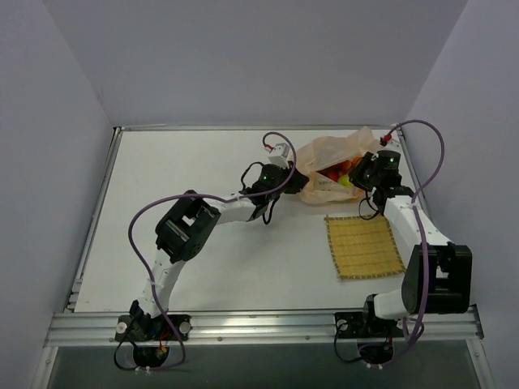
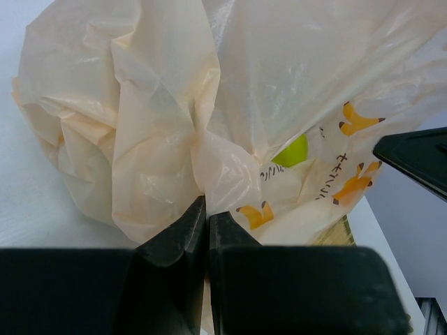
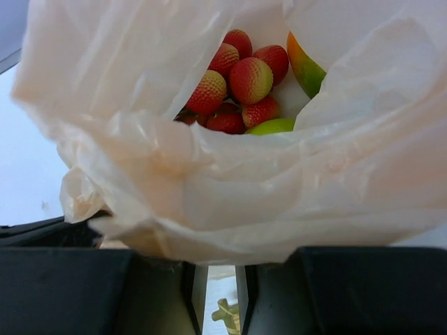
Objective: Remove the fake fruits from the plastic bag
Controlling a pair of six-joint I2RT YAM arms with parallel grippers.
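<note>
Two grippers at work: left gripper (image 2: 207, 213) is clamped tight on a fold of the plastic bag (image 2: 140, 105). The right gripper (image 3: 218, 283) is barely parted under the bag's mouth, gripping nothing visible. All fake fruits (image 3: 241, 84) sit inside. Left should anchor while right widens the rim, then reaches in.
</note>
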